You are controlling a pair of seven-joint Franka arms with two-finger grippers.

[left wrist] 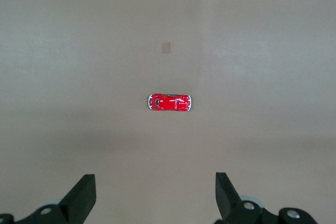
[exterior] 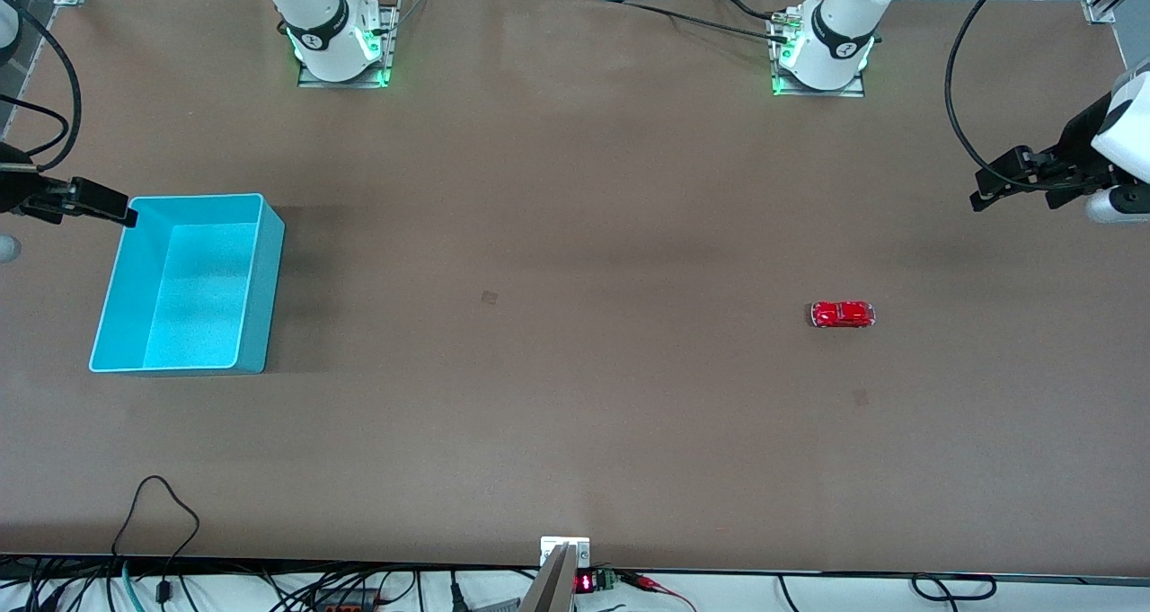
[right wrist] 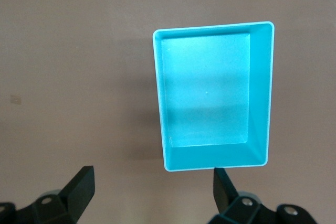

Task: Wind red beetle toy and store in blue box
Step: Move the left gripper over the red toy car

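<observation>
Right hand (exterior: 126, 215) of mine hangs spread wide and holding nothing at the right arm's end of the worktop (exterior: 557, 235), up in the air just over the farther corner of the blue box (exterior: 260, 270). From its own wrist I look straight down into that box (right wrist: 210, 98): open top, thin walls, rounded corners, nothing in it, standing flat on the brown surface. My two dark fingers (right wrist: 79, 190) show at the edge of that view with a broad gap between them.

Toward the middle, a faint small mark sits on the bare surface.

Next comes the red beetle toy (exterior: 842, 314), standing on its wheels toward the left arm's end of the worktop, well apart from the box and lying lengthwise along the worktop. Nothing touches it.

My left hand (exterior: 984, 197) hovers over the left arm's end of the worktop, apart from the toy and also spread wide and holding nothing. Its wrist view shows the toy (left wrist: 169, 102) alone on the surface, with both fingertips (left wrist: 84, 195) held far apart.
</observation>
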